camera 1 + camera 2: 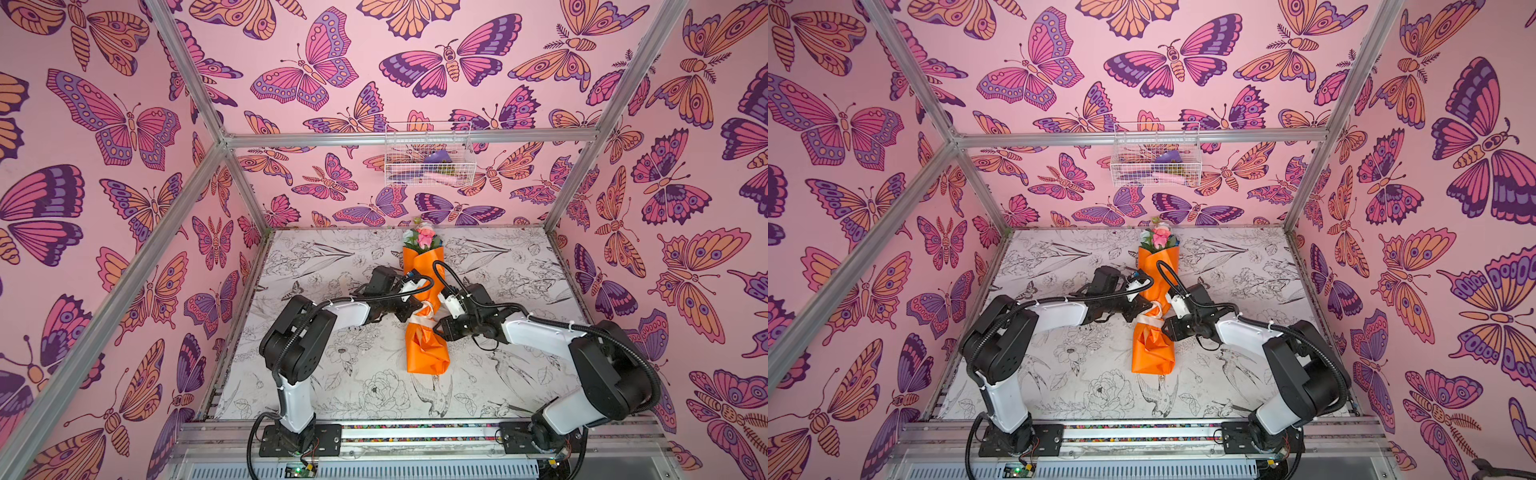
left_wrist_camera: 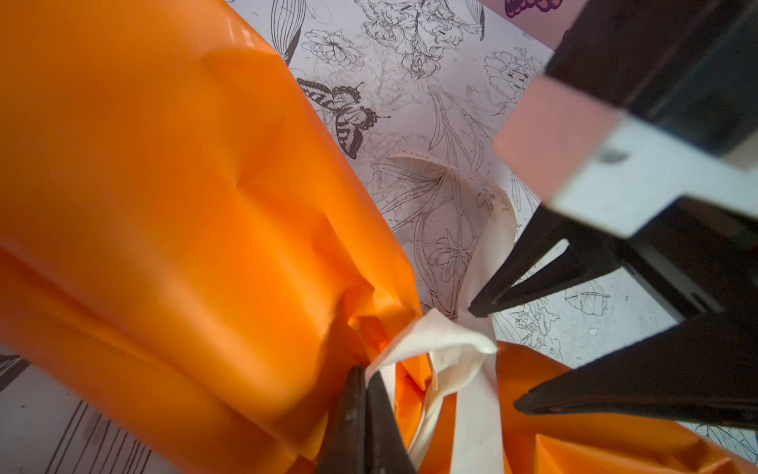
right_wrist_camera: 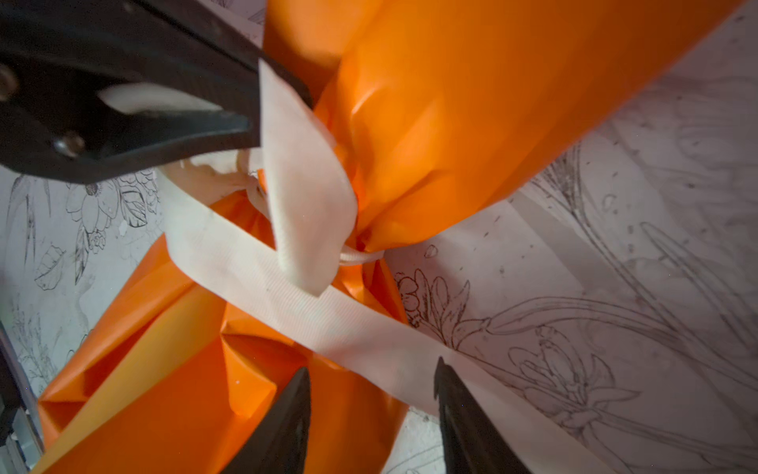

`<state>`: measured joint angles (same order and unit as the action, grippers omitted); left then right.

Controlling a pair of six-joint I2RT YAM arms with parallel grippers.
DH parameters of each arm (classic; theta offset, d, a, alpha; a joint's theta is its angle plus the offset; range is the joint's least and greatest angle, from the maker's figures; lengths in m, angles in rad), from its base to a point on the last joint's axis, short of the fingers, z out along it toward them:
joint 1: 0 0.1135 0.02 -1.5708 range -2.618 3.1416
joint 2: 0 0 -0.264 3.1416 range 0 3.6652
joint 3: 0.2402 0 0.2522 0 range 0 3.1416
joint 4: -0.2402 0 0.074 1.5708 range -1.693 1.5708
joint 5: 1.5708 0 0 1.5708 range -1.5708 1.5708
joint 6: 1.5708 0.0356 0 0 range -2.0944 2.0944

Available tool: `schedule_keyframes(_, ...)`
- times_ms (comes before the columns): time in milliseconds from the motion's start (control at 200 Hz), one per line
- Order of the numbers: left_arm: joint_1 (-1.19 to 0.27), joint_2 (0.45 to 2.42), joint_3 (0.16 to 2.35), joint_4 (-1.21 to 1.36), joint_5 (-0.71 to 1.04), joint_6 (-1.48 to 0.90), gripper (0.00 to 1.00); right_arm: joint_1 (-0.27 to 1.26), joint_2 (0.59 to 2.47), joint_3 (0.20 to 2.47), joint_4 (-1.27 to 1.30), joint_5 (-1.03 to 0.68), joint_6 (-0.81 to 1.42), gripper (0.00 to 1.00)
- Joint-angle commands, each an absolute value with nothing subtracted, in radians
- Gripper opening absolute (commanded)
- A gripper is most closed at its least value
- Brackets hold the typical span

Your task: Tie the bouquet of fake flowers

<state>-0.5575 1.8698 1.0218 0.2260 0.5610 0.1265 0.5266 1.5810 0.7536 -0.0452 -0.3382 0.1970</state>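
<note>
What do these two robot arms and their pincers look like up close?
The left arm and right arm have glossy white links joined by bulky black joints, on black base plates. Black ribbed hoses loop along them. The left gripper and right gripper end in slim, pointed black fingers.

I work in a robot test cell: silver aluminium frame bars [image 1: 332,140] box me in, pink butterfly-print panels [image 1: 104,124] line them as walls, and my two arms' black base plates [image 1: 299,440] are bolted to a slotted metal rail [image 1: 419,434] along the front edge of the flower-sketch-papered desk [image 1: 332,253].
</note>
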Motion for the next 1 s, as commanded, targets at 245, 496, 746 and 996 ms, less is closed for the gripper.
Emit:
schedule_keyframes(245, -0.556, 1.868, 1.008, 0.236, 0.596, 0.143, 0.0, 0.507, 1.698, 0.856, -0.062, -0.449, 0.081, 0.66)
schedule_keyframes(496, -0.556, 1.869, 1.008, 0.236, 0.595, 0.14, 0.0, 0.506, 1.684, 0.879, -0.111, -0.44, 0.081, 0.51)
schedule_keyframes(746, -0.557, 1.859, 1.005, 0.238, 0.584, 0.134, 0.0, 0.506, 1.616, 0.852, -0.104, -0.433, 0.11, 0.22)
schedule_keyframes(996, -0.557, 1.844, 0.984, 0.256, 0.578, 0.116, 0.0, 0.506, 1.589, 0.843, -0.098, -0.442, 0.162, 0.0)
